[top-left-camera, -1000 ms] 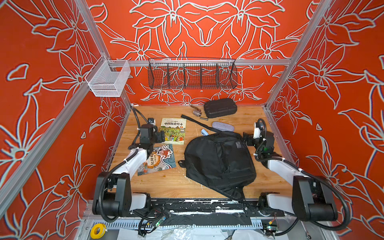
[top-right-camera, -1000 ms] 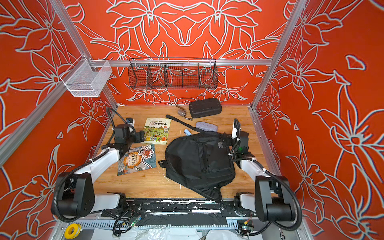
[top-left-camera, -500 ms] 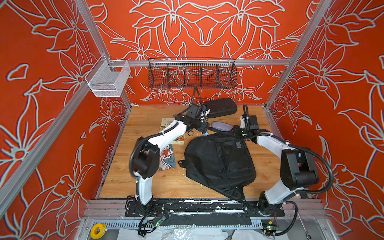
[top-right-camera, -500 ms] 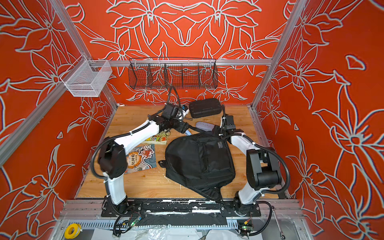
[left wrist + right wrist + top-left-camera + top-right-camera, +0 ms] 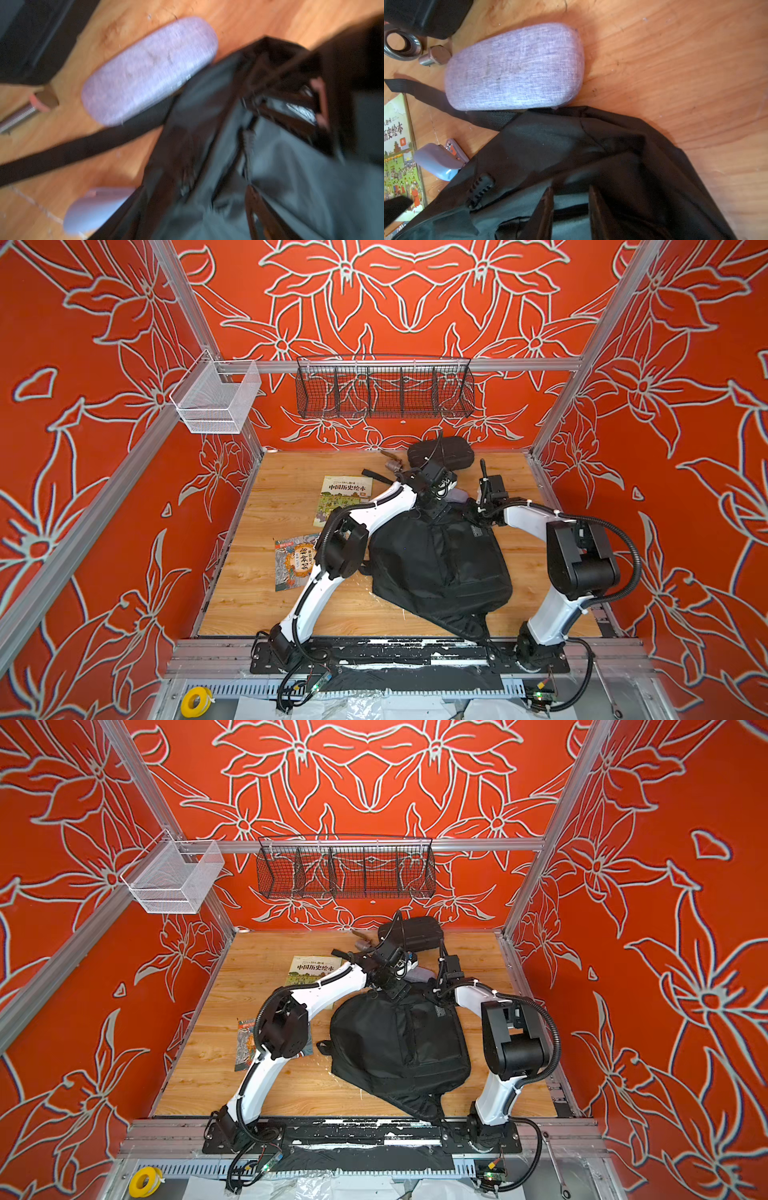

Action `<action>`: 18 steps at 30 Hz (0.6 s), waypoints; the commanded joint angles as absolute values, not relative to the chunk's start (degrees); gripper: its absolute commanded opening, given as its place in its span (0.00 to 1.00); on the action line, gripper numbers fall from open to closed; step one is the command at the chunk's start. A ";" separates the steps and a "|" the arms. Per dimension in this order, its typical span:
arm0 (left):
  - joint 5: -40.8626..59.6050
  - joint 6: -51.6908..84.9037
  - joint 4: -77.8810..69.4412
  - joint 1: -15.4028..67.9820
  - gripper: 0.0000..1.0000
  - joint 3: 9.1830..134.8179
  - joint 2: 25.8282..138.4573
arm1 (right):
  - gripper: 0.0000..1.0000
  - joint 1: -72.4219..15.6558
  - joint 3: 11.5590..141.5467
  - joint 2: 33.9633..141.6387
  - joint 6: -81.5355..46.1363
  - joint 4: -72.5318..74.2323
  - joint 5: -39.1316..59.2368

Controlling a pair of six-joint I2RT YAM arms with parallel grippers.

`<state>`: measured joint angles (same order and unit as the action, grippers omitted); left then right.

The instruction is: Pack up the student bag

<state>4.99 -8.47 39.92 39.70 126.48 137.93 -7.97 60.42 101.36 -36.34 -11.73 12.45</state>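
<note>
Both arms, folded at the front corners of the wooden tabletop (image 5: 270, 605) a second ago, are now reaching over the far end of the student bag (image 5: 440, 568). The bag is lying right of the tabletop's middle, its lower tip nearing the front edge and its top pointing toward the far edge. The left gripper (image 5: 434, 508) is coming at the bag's top from the left, and its wrist view is too blurred to tell whether the jaws are open or gripping. The right gripper (image 5: 477, 516) is sitting on the fabric beside the label patch (image 5: 478, 532). Its fingers (image 5: 544, 209) are standing a narrow gap apart, and whether they are pinching the cloth cannot be told. A lilac fabric case (image 5: 515, 68) is lying against the bag's top, resting on a loose black strap (image 5: 425, 93), with a small lavender gadget (image 5: 436, 160) just beside the bag. The left arm is stretching across a green picture book (image 5: 345, 493) and hiding part of a second illustrated book (image 5: 295, 560) toward the left edge. A rigid black case (image 5: 440, 450) is sitting at the far edge, with a steel bolt (image 5: 436, 56) and a metal ring (image 5: 402, 44) near it. A black wire basket (image 5: 384, 385) and a white mesh basket (image 5: 216, 400) are hanging from the frame above.
</note>
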 commanded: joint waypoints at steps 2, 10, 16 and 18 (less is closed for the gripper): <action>0.09 -6.21 47.97 39.99 0.71 135.89 144.70 | 0.25 -7.68 59.12 102.03 -40.10 -11.53 11.51; -0.11 -5.91 45.06 40.43 0.62 135.32 146.62 | 0.16 -7.73 57.77 102.74 -42.79 -10.40 11.51; -1.93 -4.65 42.49 40.41 0.39 137.28 148.08 | 0.06 -7.75 56.45 103.74 -45.65 -9.37 11.34; -2.39 -4.83 42.02 40.43 0.30 137.27 148.01 | 0.02 -7.65 55.94 104.21 -47.16 -8.42 12.11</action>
<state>-0.80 -4.45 42.78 40.45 136.20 146.54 -7.81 57.91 102.02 -43.31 -8.19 12.43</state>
